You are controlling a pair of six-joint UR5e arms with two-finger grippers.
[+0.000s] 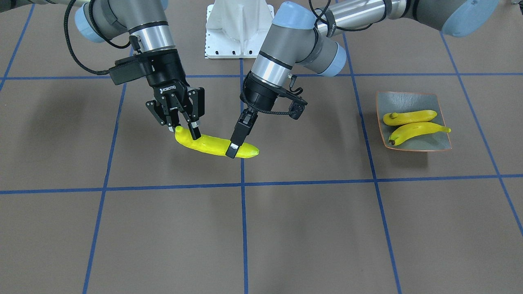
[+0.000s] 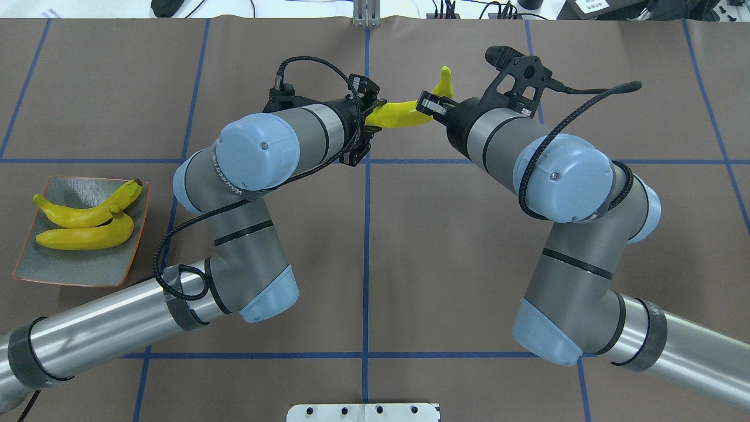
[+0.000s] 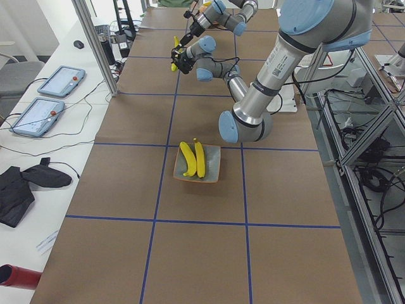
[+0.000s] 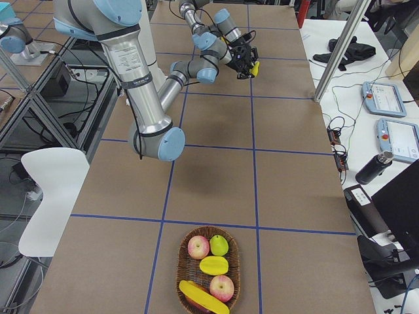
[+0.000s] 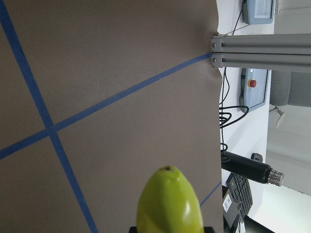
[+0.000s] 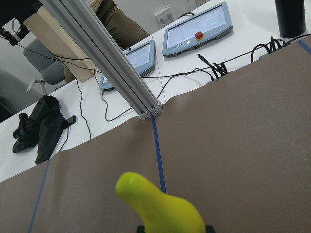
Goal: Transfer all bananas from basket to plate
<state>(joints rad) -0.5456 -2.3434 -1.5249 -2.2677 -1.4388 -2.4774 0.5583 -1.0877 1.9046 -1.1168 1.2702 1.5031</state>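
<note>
Brown desk gridded with blue tape.
On it: a plate toward the robot's left, a basket far right, a white base.

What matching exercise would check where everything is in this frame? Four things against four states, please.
Things:
1. left gripper
2. right gripper
3. plate
4. basket

States:
A. contains apples and the remaining banana
B. closed on the held banana, at its tapered stem end
C. carries two bananas
D. closed on the held banana, at its blunt end

Pairs: 1-D, 2-B, 3-C, 4-A
</note>
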